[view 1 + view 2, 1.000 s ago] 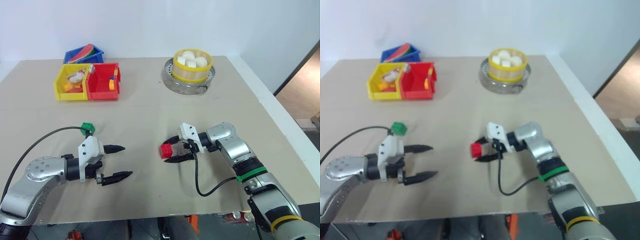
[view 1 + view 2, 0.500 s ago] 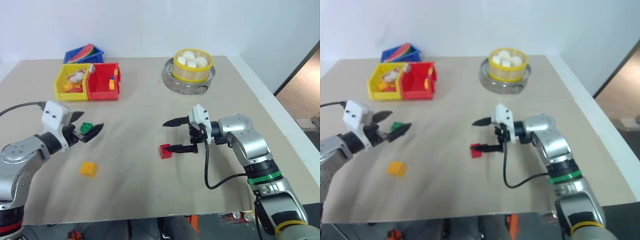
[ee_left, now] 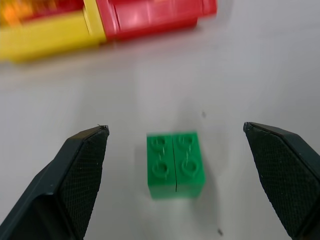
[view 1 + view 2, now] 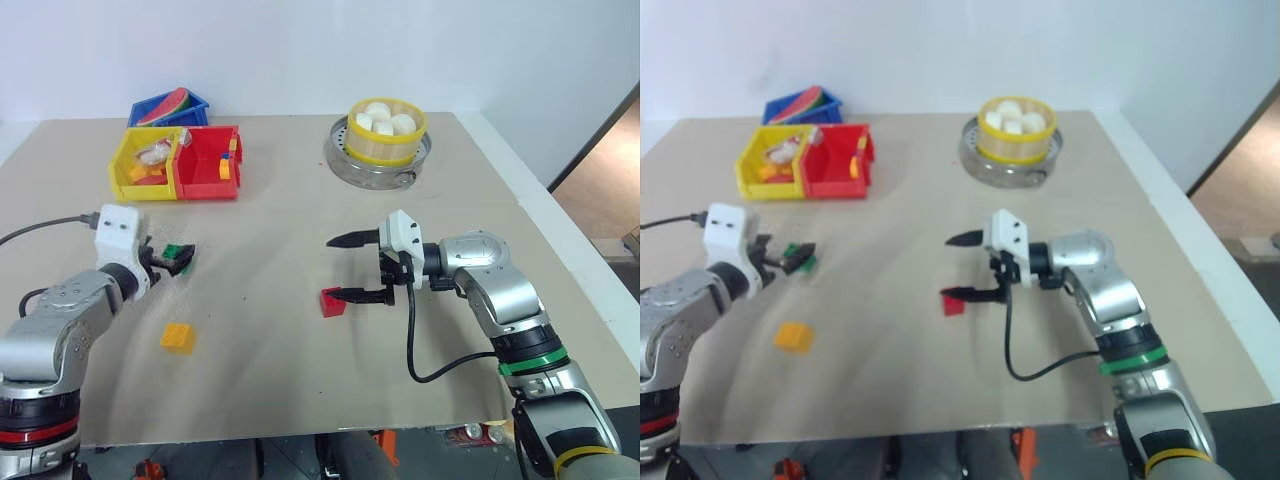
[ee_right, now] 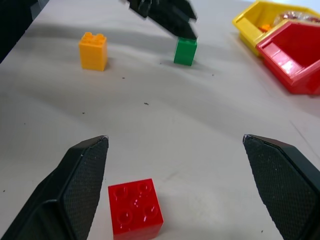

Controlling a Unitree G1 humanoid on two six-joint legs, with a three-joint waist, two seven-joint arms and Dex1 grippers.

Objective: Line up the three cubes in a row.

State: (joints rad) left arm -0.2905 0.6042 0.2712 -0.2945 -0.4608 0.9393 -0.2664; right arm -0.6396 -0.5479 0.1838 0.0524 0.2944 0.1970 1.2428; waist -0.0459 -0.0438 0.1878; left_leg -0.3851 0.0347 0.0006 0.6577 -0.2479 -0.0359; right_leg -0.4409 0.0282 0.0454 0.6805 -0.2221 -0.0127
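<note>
**Both end effectors released, cubes still scattered**

Right end effector (image 4: 349,267) spread wide, holding nothing; fingers point toward robot's left, one above the other. Red cube (image 4: 332,301) sits on the worktop (image 4: 300,230) right at the lower fingertip, studs up. 1 s ago that cube was pinched between the fingers; half a sec ago the fingers were already apart w/ the hand lifted, cube left in about the same spot. Little change since.

Left end effector (image 4: 176,260) also spread wide, empty, now at the green cube (image 3: 175,164), which stands on the worktop between the two fingers in left wrist view, touching neither. 1 s ago this hand was nearer the robot and further in, pointing right, green cube behind it; half a sec ago it had swung out to the left, fingers around the green cube's spot. Now more forward.

Yellow-orange cube (image 4: 177,337) lies free on the worktop, nearer the robot than green, well left of red. It was hidden under the left hand 1 s ago, in view since.

Cubes not in a row: green far-left, orange near-left, red centre.

Red bin (image 4: 205,162) and yellow bin (image 4: 139,170) beyond green cube; steamer (image 4: 386,130) at the far side, unchanged.
</note>
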